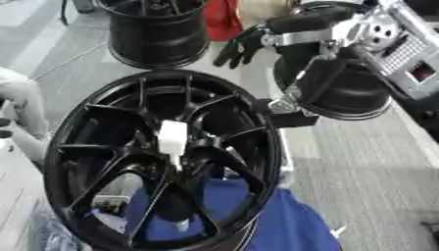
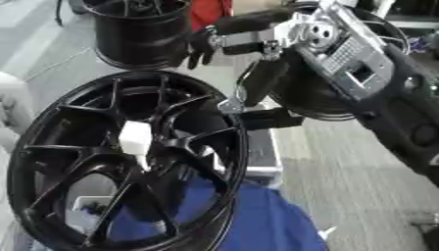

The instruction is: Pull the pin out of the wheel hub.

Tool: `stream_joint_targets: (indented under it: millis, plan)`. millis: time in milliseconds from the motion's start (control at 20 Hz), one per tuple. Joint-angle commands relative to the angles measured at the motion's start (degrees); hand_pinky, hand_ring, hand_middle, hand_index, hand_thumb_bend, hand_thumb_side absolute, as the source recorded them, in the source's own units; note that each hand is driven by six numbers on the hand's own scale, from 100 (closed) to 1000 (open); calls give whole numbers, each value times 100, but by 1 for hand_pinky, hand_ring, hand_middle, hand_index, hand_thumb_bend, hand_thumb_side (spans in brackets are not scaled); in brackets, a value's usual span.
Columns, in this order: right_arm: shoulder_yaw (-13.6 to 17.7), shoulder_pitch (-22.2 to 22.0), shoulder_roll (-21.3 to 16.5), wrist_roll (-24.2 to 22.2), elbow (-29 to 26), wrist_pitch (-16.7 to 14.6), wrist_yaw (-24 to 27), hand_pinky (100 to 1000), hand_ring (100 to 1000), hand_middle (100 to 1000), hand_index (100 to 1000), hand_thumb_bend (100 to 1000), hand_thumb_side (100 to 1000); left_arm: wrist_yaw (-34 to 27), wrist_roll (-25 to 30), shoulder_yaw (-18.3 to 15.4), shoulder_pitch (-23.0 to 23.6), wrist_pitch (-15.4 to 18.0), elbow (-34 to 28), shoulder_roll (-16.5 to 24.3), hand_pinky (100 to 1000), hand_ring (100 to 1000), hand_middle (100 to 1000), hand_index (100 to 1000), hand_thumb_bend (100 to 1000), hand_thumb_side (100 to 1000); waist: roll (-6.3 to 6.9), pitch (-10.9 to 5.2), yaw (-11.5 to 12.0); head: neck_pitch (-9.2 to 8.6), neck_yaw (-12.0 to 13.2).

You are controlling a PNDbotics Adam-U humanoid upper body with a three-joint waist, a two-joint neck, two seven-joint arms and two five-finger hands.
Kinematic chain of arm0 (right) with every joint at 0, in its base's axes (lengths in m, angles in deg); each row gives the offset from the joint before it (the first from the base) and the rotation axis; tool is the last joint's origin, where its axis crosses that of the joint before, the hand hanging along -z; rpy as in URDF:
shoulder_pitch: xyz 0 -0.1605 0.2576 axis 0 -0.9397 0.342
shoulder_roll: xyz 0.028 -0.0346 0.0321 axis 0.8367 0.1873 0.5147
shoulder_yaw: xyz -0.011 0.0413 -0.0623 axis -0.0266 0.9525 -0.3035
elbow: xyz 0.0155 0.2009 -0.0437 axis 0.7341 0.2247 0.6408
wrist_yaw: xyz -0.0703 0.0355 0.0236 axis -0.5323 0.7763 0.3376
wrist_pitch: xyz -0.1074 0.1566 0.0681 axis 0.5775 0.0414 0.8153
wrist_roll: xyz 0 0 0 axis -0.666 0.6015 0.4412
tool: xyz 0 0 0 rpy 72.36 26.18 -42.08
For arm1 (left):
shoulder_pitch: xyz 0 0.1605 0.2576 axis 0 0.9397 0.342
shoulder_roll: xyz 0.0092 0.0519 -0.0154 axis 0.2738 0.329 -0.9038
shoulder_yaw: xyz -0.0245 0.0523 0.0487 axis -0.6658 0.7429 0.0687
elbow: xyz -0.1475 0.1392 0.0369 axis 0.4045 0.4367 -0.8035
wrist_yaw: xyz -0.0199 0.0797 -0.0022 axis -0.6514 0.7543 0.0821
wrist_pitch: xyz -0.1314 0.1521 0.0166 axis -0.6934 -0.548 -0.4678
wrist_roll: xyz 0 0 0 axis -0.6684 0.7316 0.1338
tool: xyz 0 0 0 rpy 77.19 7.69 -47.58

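- Nearest to my eyes stands the black wheel hub (image 1: 163, 162), lying flat with its spoked face turned up, slightly to my left.
- At its centre sits the white pin (image 1: 172, 138), a pale upright block whose thin stem runs down into the middle of the spokes; its long axis looks close to vertical from my viewpoint.
- Blue cloth (image 1: 283, 225) lies under and behind the hub's lower edge.
- My right hand (image 1: 240, 46) hangs well above and to the right of the pin, beyond the hub's top rim, fingers relaxed and drooping downward, holding nothing.
- My left hand shows in neither view.
- So the right hand is the one placed to work: I judge it must come down and leftward, over the rim, to reach the pin.
- The hub's upper rim and the spokes around the pin crowd that approach.
- Two other black rims (image 1: 158, 32) stand farther back, clear of the path.
- My forearm's silver bracket (image 2: 343, 49) hides part of the right rim.
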Motion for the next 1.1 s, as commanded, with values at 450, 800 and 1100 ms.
stream_joint_targets:
  millis: [450, 800, 1100]
  plan:
    - [-311, 501, 795, -567, 413, -497, -362, 831, 884, 918, 954, 172, 100, 6, 69, 51, -114, 14, -81, 111, 610, 644, 663, 859, 129, 627, 17, -34, 113, -142, -213]
    - [-545, 546, 1071, -579, 587, -755, -556, 831, 881, 911, 937, 108, 100, -3, 93, 74, -152, 19, -85, 103, 611, 644, 663, 859, 130, 626, 9, -12, 221, -176, -305]
    - [-712, 512, 1247, -579, 704, -882, -604, 829, 880, 911, 930, 100, 100, -7, 104, 84, -169, 18, -84, 97, 611, 644, 662, 858, 130, 627, -3, 4, 274, -187, -338]
